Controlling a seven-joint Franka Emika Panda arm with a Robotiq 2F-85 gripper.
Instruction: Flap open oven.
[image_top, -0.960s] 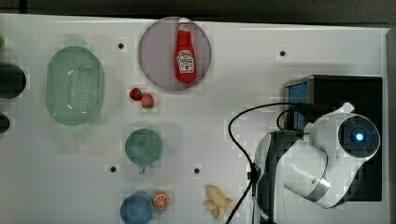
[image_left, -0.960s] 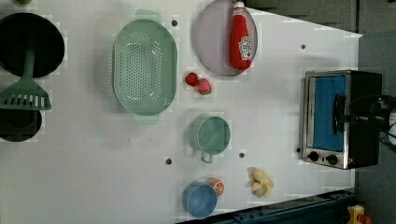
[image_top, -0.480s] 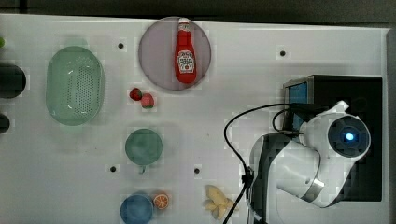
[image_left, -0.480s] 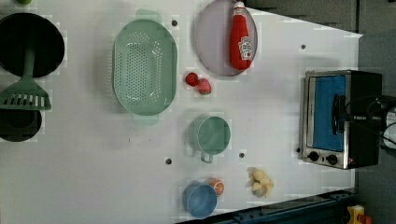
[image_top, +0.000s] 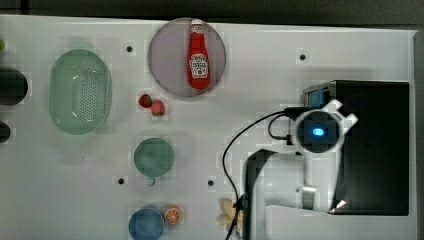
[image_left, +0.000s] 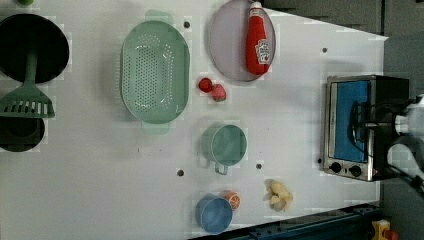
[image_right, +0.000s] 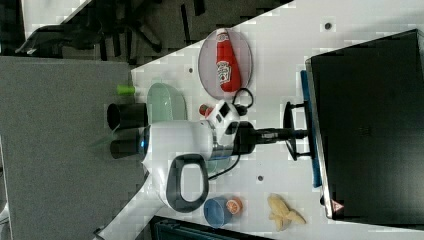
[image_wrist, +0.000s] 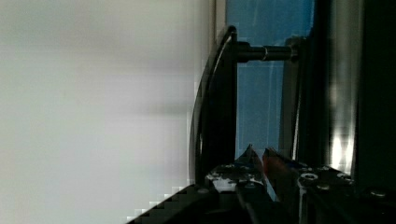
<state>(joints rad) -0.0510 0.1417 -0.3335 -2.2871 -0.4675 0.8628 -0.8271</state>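
The oven (image_top: 372, 150) stands at the top view's right end of the white table, with a black top, a silver front (image_left: 327, 125) and a blue glass door (image_wrist: 254, 93). The door looks slightly ajar. Its dark bar handle (image_wrist: 215, 116) stands off the glass on posts (image_right: 288, 120). My gripper (image_wrist: 260, 156) reaches down from the white arm (image_right: 180, 142) to the handle (image_right: 302, 133). The fingertips (image_wrist: 252, 156) sit in the gap between bar and glass, nearly touching each other, with nothing between them. In the top view my wrist (image_top: 318, 132) covers the oven's front edge.
A ketchup bottle (image_top: 199, 57) lies on a grey plate (image_top: 165, 55). A green colander (image_top: 80, 91), two strawberries (image_top: 151, 104), a teal mug (image_top: 153, 157), a blue bowl (image_top: 146, 223), an orange half (image_top: 172, 215) and a banana peel (image_left: 277, 194) are spread over the table (image_top: 270, 65). Black pots and a spatula (image_left: 25, 100) sit at the far end.
My wrist has moved toward the top view's left, from above the oven's top to over its front edge at the handle. The door has begun to open.
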